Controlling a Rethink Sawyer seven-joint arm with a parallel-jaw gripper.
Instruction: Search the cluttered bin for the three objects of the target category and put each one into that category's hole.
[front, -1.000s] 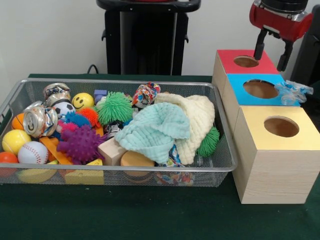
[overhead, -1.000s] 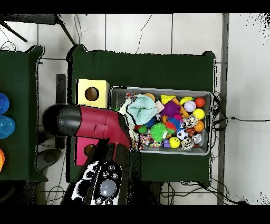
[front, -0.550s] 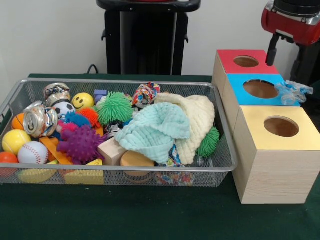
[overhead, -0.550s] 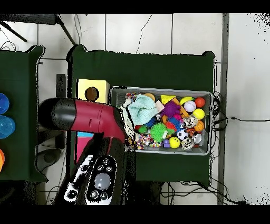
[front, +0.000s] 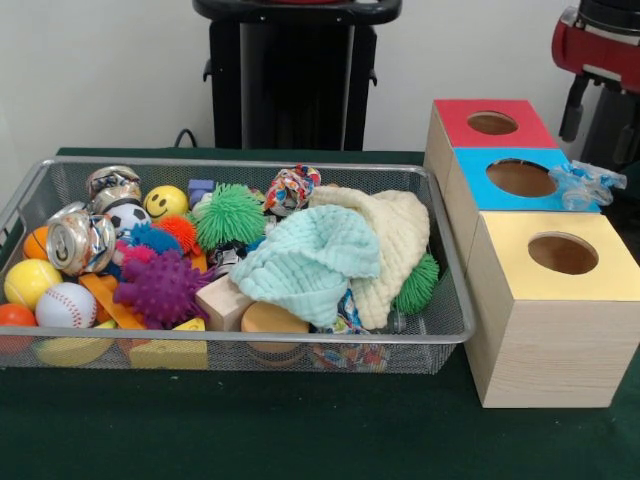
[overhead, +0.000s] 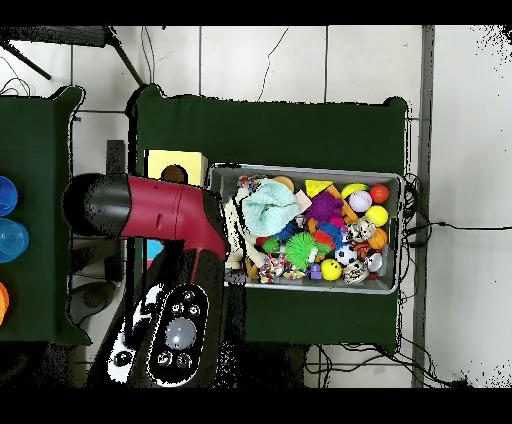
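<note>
While the gripper (front: 598, 105) hangs above and behind the blue-topped box (front: 520, 178), its fingers are spread wide; the wire bin (front: 440, 300) beside that box holds a mint cloth (front: 310, 260), cream cloth (front: 395, 245), crushed can (front: 80, 240), baseball (front: 65, 304), purple spiky ball (front: 160, 285) and green pom (front: 230, 214)
</note>
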